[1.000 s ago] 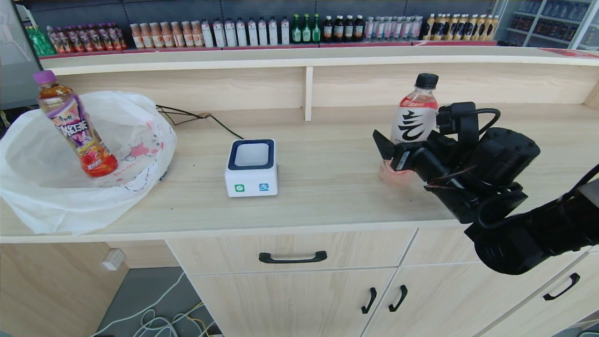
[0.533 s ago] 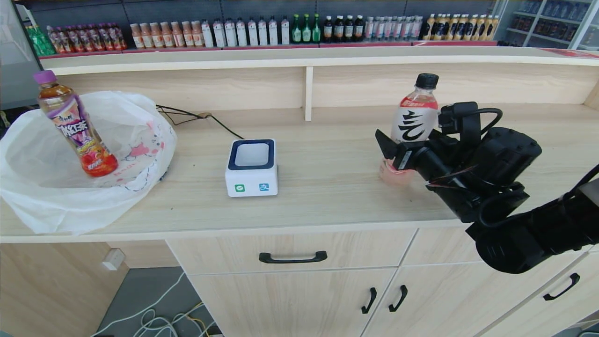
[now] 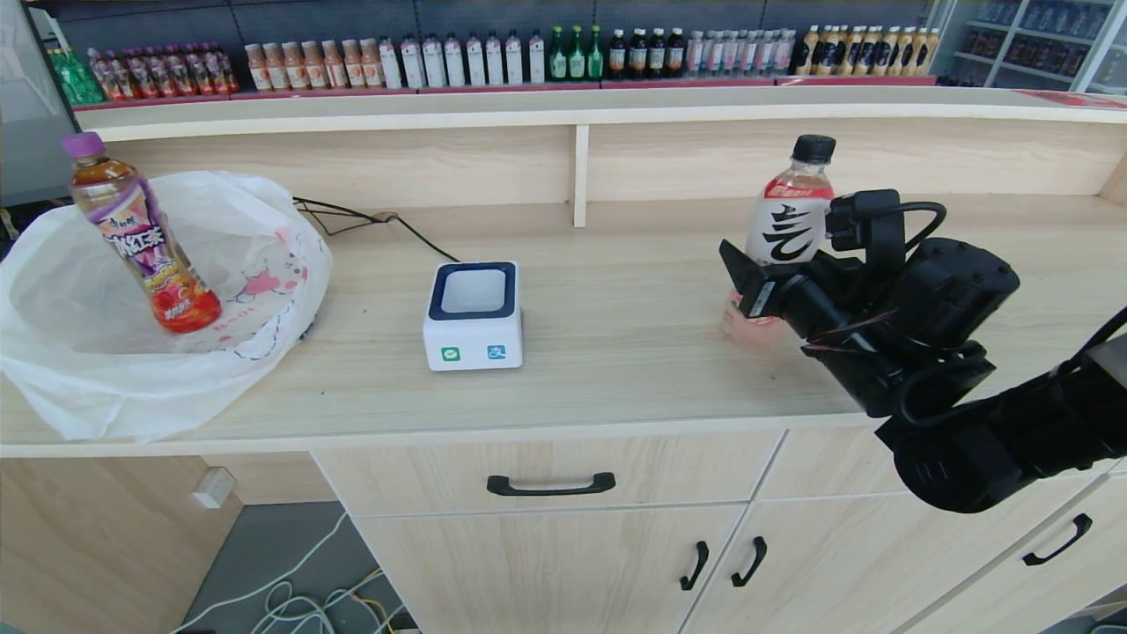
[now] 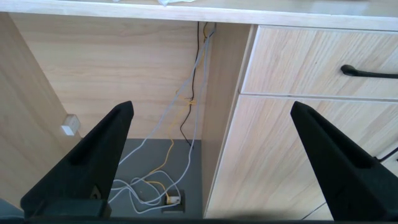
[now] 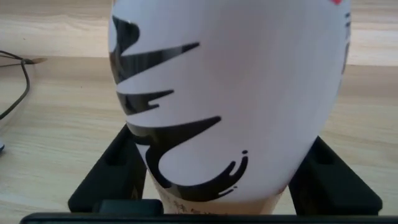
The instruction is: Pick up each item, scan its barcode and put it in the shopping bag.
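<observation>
Grasp step, second item: right gripper closed round the lower body of the clear pink drink bottle with white-and-black label and black cap, at the right end of the light wooden counter.

The white crinkled plastic shopping bag is at the counter's left end with an amber tea bottle with a purple cap standing in it, so one item looks done. Next move likely: lift the pink bottle, carry it left to the small white box scanner with dark blue rim mid-counter, turn the barcode to its window, then on to the bag. The bottle leans slightly; can't tell if its base is off the counter. Barcode not visible, far finger hidden behind the bottle, and the right wrist view cuts off cap and base. Other arm: left gripper spread wide, holding nothing, above counter height, facing the cabinet fronts.
</observation>
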### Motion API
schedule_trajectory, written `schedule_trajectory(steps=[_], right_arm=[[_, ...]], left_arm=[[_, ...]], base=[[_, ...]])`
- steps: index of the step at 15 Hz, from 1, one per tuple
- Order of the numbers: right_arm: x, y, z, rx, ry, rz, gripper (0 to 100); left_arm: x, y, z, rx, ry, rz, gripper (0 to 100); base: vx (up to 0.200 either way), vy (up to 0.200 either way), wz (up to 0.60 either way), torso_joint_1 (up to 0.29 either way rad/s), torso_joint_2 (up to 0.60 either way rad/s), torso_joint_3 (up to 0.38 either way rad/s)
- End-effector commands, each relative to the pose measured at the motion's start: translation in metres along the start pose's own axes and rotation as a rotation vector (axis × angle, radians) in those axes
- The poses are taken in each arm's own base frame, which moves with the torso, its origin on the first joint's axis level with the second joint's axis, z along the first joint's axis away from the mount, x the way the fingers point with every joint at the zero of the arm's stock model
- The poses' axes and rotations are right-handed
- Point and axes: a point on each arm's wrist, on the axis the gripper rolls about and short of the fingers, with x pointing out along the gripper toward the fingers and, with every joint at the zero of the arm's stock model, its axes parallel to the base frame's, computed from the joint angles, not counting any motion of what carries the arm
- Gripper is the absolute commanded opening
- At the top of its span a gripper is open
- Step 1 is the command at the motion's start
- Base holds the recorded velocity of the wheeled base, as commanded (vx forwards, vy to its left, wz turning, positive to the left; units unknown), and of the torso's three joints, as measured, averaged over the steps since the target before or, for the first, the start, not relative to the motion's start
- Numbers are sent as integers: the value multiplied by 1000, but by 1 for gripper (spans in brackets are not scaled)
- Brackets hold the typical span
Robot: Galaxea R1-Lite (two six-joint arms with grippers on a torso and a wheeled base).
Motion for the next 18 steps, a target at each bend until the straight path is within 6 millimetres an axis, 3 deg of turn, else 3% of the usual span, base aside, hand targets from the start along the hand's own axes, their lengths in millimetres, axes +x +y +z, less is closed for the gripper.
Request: schedule_trajectory(steps=[1, 8, 13, 18], right_arm=[[-1, 0, 3, 1, -5, 1, 0], [-1, 0, 5, -1, -7, -1, 0], [9, 0, 31, 10, -80, -1, 0], [1, 3, 82, -17, -101, 21, 0]], left_arm=[[0, 0, 0, 0, -1, 2, 100], [0, 0, 0, 0, 0, 0, 100], [0, 0, 0, 0, 0, 0, 100], [0, 0, 0, 0, -1, 2, 100]], base=[[0, 0, 0, 0, 0, 0], [0, 0, 0, 0, 0, 0], [0, 0, 0, 0, 0, 0], [0, 0, 0, 0, 0, 0]])
